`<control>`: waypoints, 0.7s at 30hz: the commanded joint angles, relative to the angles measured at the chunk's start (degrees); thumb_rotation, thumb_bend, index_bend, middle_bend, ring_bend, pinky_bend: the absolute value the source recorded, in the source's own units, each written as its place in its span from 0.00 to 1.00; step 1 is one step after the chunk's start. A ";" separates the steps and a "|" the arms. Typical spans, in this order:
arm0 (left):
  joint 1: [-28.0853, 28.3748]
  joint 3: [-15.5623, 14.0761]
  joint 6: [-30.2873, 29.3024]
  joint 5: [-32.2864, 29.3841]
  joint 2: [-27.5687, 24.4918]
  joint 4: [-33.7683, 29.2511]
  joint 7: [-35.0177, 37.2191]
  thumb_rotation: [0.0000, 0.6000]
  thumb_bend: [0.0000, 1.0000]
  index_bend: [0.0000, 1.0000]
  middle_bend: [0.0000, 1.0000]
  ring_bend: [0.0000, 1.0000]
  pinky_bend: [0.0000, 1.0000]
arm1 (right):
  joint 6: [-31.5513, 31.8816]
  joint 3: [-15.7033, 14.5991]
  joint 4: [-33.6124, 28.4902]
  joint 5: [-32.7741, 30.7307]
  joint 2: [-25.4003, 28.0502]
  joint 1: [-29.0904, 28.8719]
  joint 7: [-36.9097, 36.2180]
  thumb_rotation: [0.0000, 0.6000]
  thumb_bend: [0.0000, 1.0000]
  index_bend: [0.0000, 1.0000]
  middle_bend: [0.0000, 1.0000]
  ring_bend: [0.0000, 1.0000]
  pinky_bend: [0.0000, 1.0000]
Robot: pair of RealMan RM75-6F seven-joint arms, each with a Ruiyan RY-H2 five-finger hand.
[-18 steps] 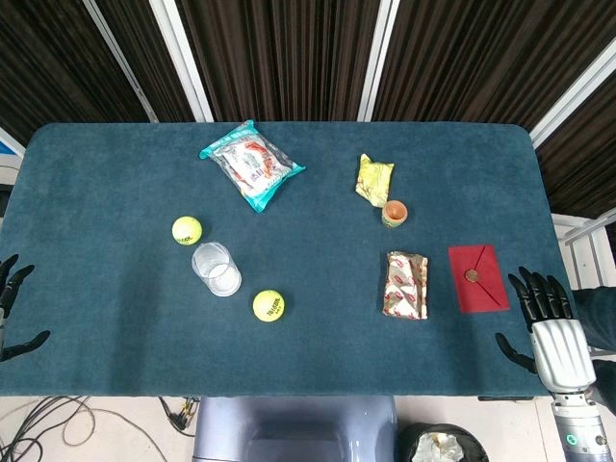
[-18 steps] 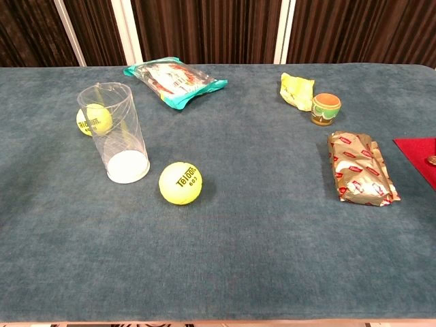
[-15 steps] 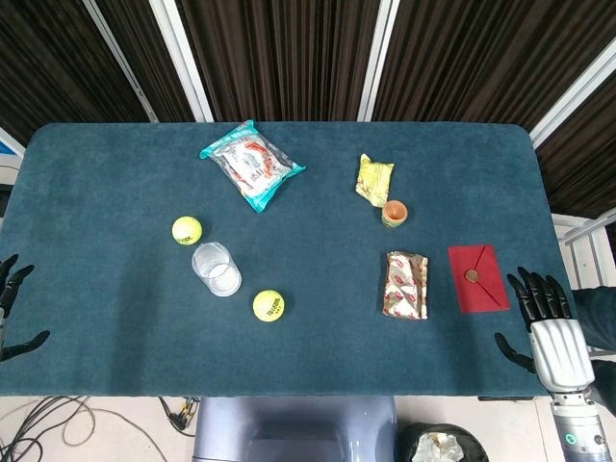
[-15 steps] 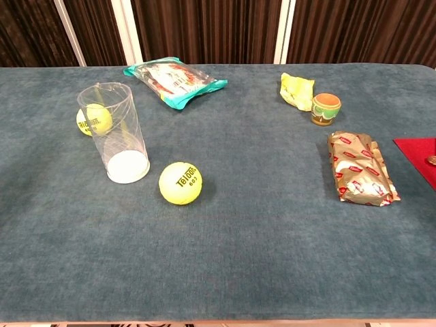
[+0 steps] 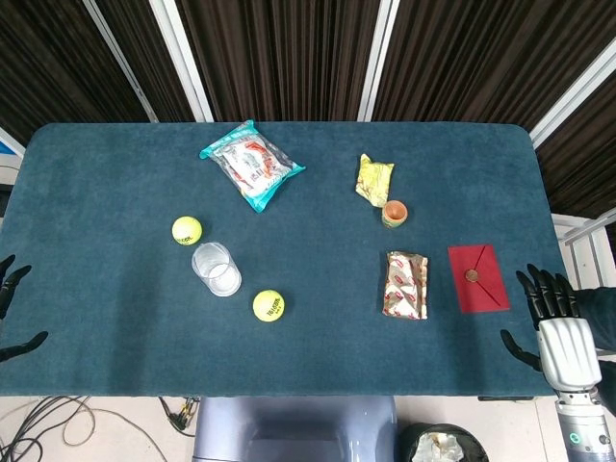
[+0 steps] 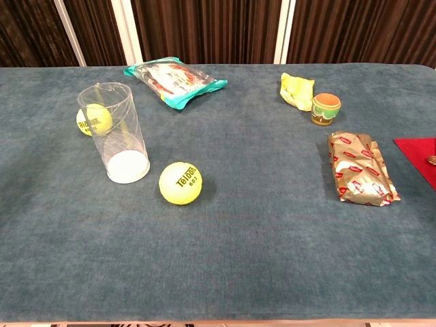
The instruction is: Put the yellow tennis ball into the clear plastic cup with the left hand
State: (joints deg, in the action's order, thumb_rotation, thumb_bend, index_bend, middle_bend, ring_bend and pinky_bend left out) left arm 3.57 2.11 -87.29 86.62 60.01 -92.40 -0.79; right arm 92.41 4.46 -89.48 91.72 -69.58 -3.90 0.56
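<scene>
A clear plastic cup [image 5: 217, 269] [image 6: 117, 134] stands upright on the blue table, left of centre. One yellow tennis ball [image 5: 269, 305] [image 6: 180, 182] lies just right of and nearer than the cup. A second yellow tennis ball [image 5: 187, 230] [image 6: 92, 119] lies behind the cup, partly seen through it in the chest view. My left hand [image 5: 12, 310] shows only at the far left edge of the head view, fingers apart, empty, well away from the balls. My right hand [image 5: 555, 318] hovers off the table's front right corner, fingers spread, holding nothing.
A teal snack bag [image 5: 251, 164] lies at the back. A yellow packet [image 5: 374, 179] and a small terracotta pot [image 5: 395, 213] sit right of centre. A foil-wrapped snack [image 5: 406, 285] and a red envelope [image 5: 478, 277] lie nearer the right front.
Both hands are in nearly the same places as before. The cup and balls have not moved.
</scene>
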 commanded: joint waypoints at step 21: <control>13.70 6.68 8.47 9.14 -9.43 -12.47 -3.12 1.00 0.02 0.14 0.00 0.00 0.11 | -0.67 -0.14 -0.41 -0.25 -0.30 -0.03 1.22 1.00 0.34 0.00 0.02 0.02 0.00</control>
State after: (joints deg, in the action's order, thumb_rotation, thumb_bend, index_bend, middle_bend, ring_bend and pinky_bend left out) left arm 13.39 6.55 -82.79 94.50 53.38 -100.71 -2.03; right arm 91.76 4.32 -89.89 91.47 -69.86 -3.93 1.76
